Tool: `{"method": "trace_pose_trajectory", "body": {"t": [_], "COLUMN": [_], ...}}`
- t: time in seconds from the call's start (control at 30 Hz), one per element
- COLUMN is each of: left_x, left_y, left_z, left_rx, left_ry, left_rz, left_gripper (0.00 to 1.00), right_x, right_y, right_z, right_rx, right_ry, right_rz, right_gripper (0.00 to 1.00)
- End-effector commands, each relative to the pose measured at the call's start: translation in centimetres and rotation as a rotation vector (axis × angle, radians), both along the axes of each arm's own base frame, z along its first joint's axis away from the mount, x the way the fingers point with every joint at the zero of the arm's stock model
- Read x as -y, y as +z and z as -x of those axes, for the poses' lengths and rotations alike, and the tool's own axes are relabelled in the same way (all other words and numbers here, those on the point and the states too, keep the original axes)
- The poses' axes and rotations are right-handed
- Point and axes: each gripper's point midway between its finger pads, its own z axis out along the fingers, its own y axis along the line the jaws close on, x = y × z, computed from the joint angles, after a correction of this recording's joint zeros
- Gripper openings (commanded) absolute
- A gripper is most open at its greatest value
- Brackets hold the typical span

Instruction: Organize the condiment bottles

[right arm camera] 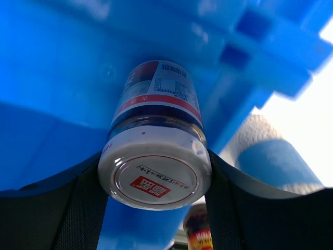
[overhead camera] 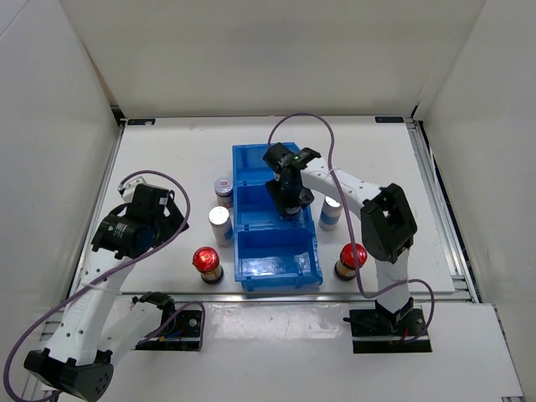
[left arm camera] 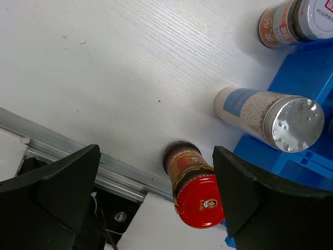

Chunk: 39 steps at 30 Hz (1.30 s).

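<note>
My right gripper [overhead camera: 289, 203] [right arm camera: 156, 182] is opening around a short bottle with a red-marked silver cap [right arm camera: 155, 156], in the middle compartment of the blue bin [overhead camera: 251, 172]. Left of the bin stand another short red-marked bottle [overhead camera: 224, 186] [left arm camera: 291, 23], a taller silver-capped bottle [overhead camera: 219, 221] [left arm camera: 270, 117] and a red-capped brown bottle [overhead camera: 207, 262] [left arm camera: 195, 190]. Right of the bin stand a silver-capped bottle [overhead camera: 332, 209] [right arm camera: 276, 156] and a red-capped one [overhead camera: 352, 258] [right arm camera: 200, 232]. My left gripper [overhead camera: 159, 213] [left arm camera: 156, 192] is open and empty, above the left red-capped bottle.
The bin's near compartment [overhead camera: 276, 255] and far compartment hold no bottles. The table's metal front rail [left arm camera: 62, 140] runs just in front of the left red-capped bottle. White walls enclose the table on three sides.
</note>
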Motion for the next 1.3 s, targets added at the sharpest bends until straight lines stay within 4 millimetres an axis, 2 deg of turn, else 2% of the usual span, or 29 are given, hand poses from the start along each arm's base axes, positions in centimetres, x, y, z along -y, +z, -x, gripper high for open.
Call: {"method": "trace_pose_trajectory", "body": {"t": [0.0,0.03,0.1,0.13,0.2,0.3,0.37,0.4,0.43,0.47,0.5,0.53,0.57,0.6,0.63,0.67,0.7,0.8,0.83,0.87,0.9,0.93,0.97,1.13,1.23,1.27], "left_x": [-0.6,-0.6,-0.5,-0.6,-0.6,-0.1,1.4,2.2,2.8,3.2,3.8,4.3,4.8,5.5,6.7,7.4,7.9,9.0,9.8,9.8,10.4,10.6,11.3,12.2,12.3,12.3], "left_y": [0.1,0.1,0.2,0.3,0.2,1.6,2.8,4.4,4.6,5.1,4.7,4.7,5.2,3.5,3.2,3.9,2.5,3.5,2.4,2.4,2.3,1.1,1.4,-0.8,-1.6,-2.4], "left_z": [0.2,0.2,-0.1,-0.5,-1.1,-3.2,-4.7,-6.2,-7.1,-7.9,-9.3,-10.3,-11.2,-12.5,-13.2,-14.2,-15.3,-18.0,-18.8,-19.7,-20.2,-20.7,-21.3,-23.3,-23.6,-23.5], "left_rx": [0.014,0.014,0.027,0.040,0.056,0.166,0.235,0.321,0.337,0.358,0.337,0.337,0.333,0.261,0.245,0.250,0.208,0.284,0.261,0.273,0.277,0.245,0.256,0.209,0.186,0.161], "left_ry": [0.028,0.028,0.028,0.012,-0.018,-0.070,-0.169,-0.223,-0.250,-0.268,-0.285,-0.301,-0.319,-0.362,-0.421,-0.451,-0.469,-0.502,-0.524,-0.521,-0.538,-0.538,-0.559,-0.546,-0.545,-0.534], "left_rz": [-0.017,-0.017,-0.013,-0.033,-0.050,-0.061,-0.036,-0.041,-0.038,-0.034,-0.040,-0.040,-0.040,-0.062,-0.037,-0.033,-0.038,-0.017,0.002,0.011,0.027,0.027,0.047,0.074,0.097,0.106], "left_gripper": [1.00,1.00,1.00,1.00,1.00,1.00,1.00,1.00,1.00,1.00,1.00,1.00,1.00,1.00,1.00,1.00,1.00,1.00,1.00,1.00,1.00,1.00,1.00,1.00,1.00,1.00], "right_x": [-0.5,-0.5,-0.2,0.4,0.4,0.7,0.8,1.0,1.0,1.8,1.1,0.8,0.6,0.6,0.8,1.0,1.3,1.8,2.1,2.3,2.5,2.5,2.4,2.5,3.3,3.2], "right_y": [-0.4,-0.4,-1.1,-1.1,-1.1,-0.3,0.6,1.5,3.5,4.8,5.9,7.9,8.9,10.6,11.2,11.5,12.5,13.5,13.6,13.9,13.9,14.4,14.5,14.2,13.3,13.8], "right_z": [-2.2,-2.2,-1.7,-1.8,-1.8,-1.8,-1.8,-1.2,-1.5,-2.1,-1.8,-1.6,-1.6,-1.8,-2.2,-2.5,-2.9,-3.3,-3.3,-3.1,-3.2,-3.0,-2.5,-2.2,-2.3,-2.4], "right_rx": [0.051,0.050,0.027,0.025,0.024,0.031,0.027,0.040,0.110,0.197,0.237,0.281,0.314,0.357,0.371,0.378,0.397,0.347,0.337,0.328,0.316,0.305,0.293,0.269,0.256,0.272], "right_ry": [-0.045,-0.053,-0.064,-0.075,-0.084,-0.075,-0.075,-0.055,-0.051,-0.064,-0.033,-0.019,-0.009,-0.020,-0.031,-0.060,-0.076,-0.115,-0.120,-0.121,-0.125,-0.124,-0.115,-0.113,-0.106,-0.105], "right_rz": [-0.035,-0.037,-0.020,-0.005,-0.008,0.004,0.007,0.043,0.043,0.096,0.084,0.042,0.029,-0.002,-0.015,-0.030,-0.048,-0.116,-0.124,-0.136,-0.148,-0.182,-0.198,-0.232,-0.215,-0.229], "right_gripper": [0.65,0.74,0.79,0.89,1.00,1.00,1.00,1.00,1.00,1.00,1.00,1.00,1.00,1.00,1.00,1.00,1.00,1.00,1.00,1.00,1.00,1.00,1.00,1.00,1.00,1.00]}}
